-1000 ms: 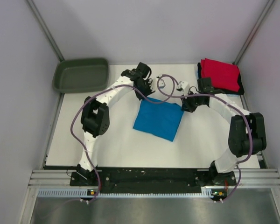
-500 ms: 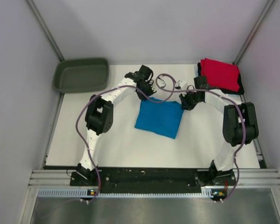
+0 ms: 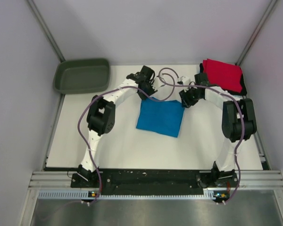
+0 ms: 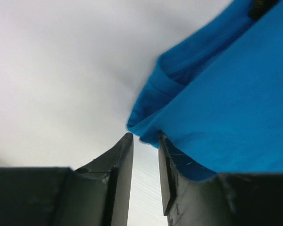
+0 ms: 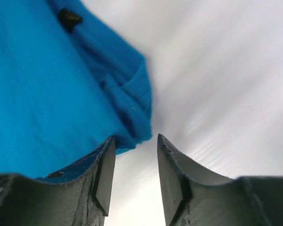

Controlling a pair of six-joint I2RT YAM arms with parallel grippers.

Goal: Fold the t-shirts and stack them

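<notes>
White table [image 3: 113,141], blue tee [image 3: 160,117] folded flat.
Left gripper [image 4: 144,137] and right gripper [image 5: 135,138] at far corners, jaws slightly parted, empty, seemingly leaving the fold lying.

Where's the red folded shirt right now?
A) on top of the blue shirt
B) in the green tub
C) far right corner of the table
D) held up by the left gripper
C: the red shirt lies folded at the far right corner of the table, apart from the blue shirt and outside the green tub.
</notes>
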